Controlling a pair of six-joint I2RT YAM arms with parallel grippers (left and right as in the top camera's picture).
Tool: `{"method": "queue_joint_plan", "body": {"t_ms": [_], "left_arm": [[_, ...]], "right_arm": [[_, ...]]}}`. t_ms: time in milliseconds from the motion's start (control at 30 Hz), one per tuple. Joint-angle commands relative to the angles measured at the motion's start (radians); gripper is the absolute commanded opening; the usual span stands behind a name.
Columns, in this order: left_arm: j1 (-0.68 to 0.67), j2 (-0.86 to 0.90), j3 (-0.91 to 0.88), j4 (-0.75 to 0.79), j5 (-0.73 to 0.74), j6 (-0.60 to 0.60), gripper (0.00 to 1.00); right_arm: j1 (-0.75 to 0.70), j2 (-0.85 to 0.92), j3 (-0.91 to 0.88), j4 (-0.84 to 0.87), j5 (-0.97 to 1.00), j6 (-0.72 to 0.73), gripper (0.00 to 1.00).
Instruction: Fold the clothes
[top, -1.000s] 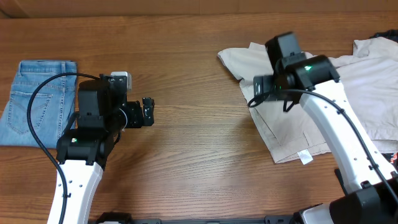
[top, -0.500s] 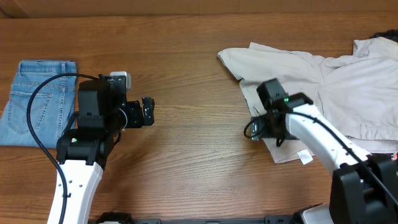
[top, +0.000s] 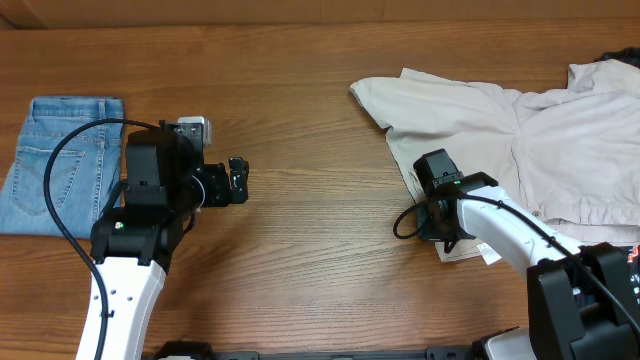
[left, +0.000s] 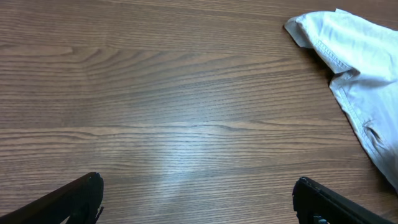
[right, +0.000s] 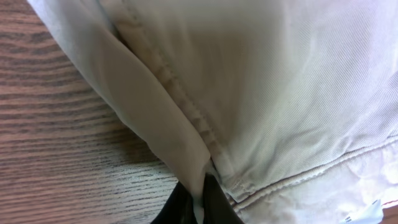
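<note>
The pale beige shorts (top: 545, 150) lie spread on the right half of the table, also seen in the left wrist view as shorts (left: 357, 59) at the upper right. My right gripper (top: 436, 222) is down at their near left corner, shut on a fold of the shorts' waistband (right: 186, 149); the cloth is pinched between the two black fingers of the right gripper (right: 202, 198). My left gripper (top: 238, 180) hovers over bare wood left of centre, well away from the shorts. Its jaws stand wide open with nothing between them, as the left gripper (left: 198, 186) shows.
A folded blue denim piece (top: 60, 160) lies at the far left. A dark garment (top: 622, 58) peeks in at the far right edge. A white label (top: 490, 253) sticks out of the shorts near the front.
The right arm has come down and forward from the shorts' upper part to their near left corner, and its jaws have closed on the waistband. The left arm has not moved.
</note>
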Motion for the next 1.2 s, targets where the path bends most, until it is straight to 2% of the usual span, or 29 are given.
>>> {"method": "queue_joint_plan", "body": {"t_ms": [0, 133, 267, 400, 533, 567, 600, 633, 667, 867, 1033, 1167], "left_arm": [[0.005, 0.003, 0.023, -0.001, 0.013, -0.01, 1.0], [0.005, 0.003, 0.023, -0.001, 0.012, -0.01, 1.0], [0.005, 0.003, 0.023, 0.002, 0.011, -0.01, 1.0], [0.005, 0.003, 0.023, 0.003, 0.004, -0.01, 1.0], [0.005, 0.003, 0.023, 0.002, 0.005, -0.01, 1.0], [0.005, 0.003, 0.023, 0.002, 0.005, -0.01, 1.0], [0.005, 0.003, 0.023, 0.002, 0.005, -0.01, 1.0], [0.005, 0.003, 0.023, 0.002, 0.005, -0.01, 1.0], [0.005, 0.003, 0.023, 0.001, 0.005, -0.01, 1.0], [0.005, 0.004, 0.023, -0.024, 0.005, -0.01, 1.0], [0.005, 0.039, 0.015, -0.098, 0.005, -0.01, 1.0], [0.005, 0.137, 0.011, -0.154, 0.006, -0.018, 1.0]], "right_arm": [[0.009, -0.004, 0.0, 0.004, -0.011, -0.002, 0.04], [0.063, -0.004, 0.069, -0.024, -0.148, -0.029, 0.04], [0.198, -0.004, 0.22, -0.037, -0.215, -0.029, 0.04], [0.363, -0.004, 0.364, 0.047, -0.218, -0.029, 0.04], [0.476, -0.004, 0.424, 0.158, -0.218, -0.029, 0.04], [0.499, -0.004, 0.425, 0.18, -0.218, -0.029, 0.07], [0.517, -0.004, 0.425, 0.187, -0.217, -0.029, 0.37], [0.526, -0.004, 0.425, 0.186, -0.208, -0.029, 0.77], [0.53, -0.004, 0.425, 0.177, -0.185, -0.029, 1.0], [0.452, -0.035, 0.428, 0.057, 0.026, 0.08, 1.0], [0.322, -0.095, 0.428, -0.029, 0.047, 0.091, 1.0], [0.199, -0.13, 0.428, -0.117, 0.045, 0.091, 1.0]]}}
